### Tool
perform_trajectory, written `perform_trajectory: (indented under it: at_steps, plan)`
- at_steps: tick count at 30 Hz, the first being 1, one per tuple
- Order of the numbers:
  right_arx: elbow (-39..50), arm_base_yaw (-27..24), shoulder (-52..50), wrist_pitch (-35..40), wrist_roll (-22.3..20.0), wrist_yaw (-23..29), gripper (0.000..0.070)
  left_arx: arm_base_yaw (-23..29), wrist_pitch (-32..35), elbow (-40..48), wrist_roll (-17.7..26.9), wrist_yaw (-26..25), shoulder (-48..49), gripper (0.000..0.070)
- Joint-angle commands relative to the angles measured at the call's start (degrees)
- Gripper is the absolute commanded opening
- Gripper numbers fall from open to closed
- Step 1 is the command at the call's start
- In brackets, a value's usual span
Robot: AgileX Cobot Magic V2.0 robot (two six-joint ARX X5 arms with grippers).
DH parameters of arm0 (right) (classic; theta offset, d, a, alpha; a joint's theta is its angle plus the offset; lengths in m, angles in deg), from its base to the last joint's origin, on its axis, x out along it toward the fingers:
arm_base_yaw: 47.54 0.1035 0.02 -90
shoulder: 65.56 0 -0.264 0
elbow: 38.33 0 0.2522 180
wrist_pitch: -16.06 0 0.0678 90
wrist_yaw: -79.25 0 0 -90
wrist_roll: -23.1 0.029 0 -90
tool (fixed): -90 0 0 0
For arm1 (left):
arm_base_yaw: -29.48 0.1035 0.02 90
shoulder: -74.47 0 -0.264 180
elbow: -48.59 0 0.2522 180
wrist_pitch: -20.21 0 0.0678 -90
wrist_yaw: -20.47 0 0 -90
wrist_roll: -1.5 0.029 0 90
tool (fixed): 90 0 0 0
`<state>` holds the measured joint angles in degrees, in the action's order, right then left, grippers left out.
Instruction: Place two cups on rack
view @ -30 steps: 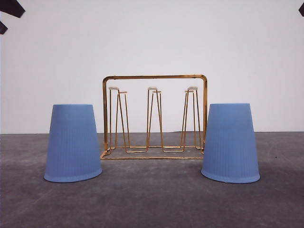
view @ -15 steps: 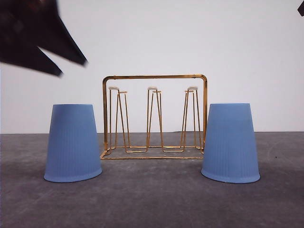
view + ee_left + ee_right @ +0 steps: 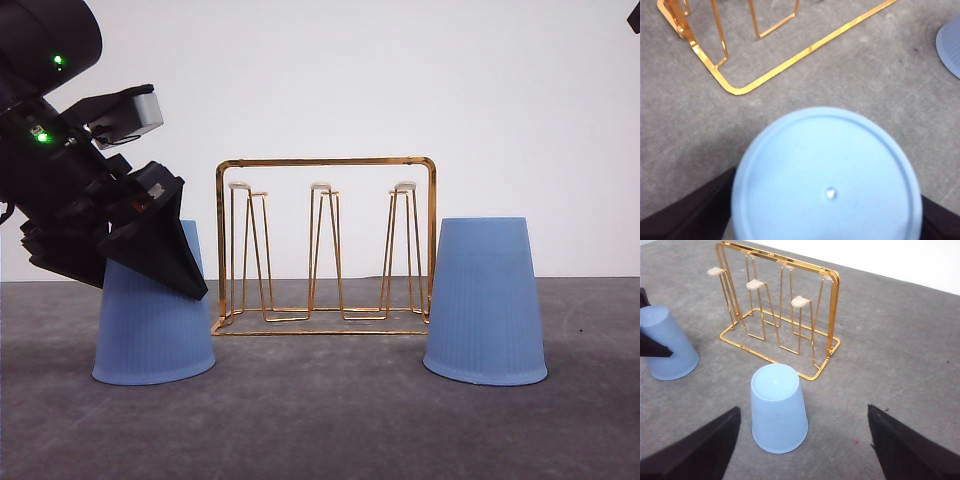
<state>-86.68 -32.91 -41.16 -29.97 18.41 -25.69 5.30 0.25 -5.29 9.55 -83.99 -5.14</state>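
A dark grey, matte desk (image 3: pixel 320 420) with a faintly mottled surface fills the lower half; a plain white wall (image 3: pixel 320 80) stands behind at 12 o'clock.

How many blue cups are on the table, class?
2. One cup stands upside down left of the rack, with the left hand around it; the other cup stands upside down right of the rack.
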Motion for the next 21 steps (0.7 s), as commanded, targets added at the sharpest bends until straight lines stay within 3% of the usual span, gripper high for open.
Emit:
perform_trajectory:
  at_steps: [1,4,11,15,21]
  plan:
    - [-0.5,0.2,0.2,0.5,-0.5,0.0,0.0516,-0.6,-0.2,-0.8,-0.2,-0.3,-0.7,0.0378]
    - [-0.5,0.2,0.2,0.5,-0.5,0.0,0.0515,-0.6,-1.5,-1.1,-0.2,-0.3,0.6,0.0256]
    - [-0.5,0.2,0.2,0.5,-0.4,0.0,0.0516,-0.6,-19.5,-10.8,-0.5,2.6,4.0,0.0255]
    - [-0.5,0.2,0.2,0.5,-0.4,0.0,0.0515,-0.7,-28.9,-19.9,-4.1,2.8,4.3,0.0255]
    - [-0.5,0.2,0.2,0.5,-0.4,0.0,0.0515,-0.7,-31.3,-31.1,-12.3,3.0,4.2,0.0256]
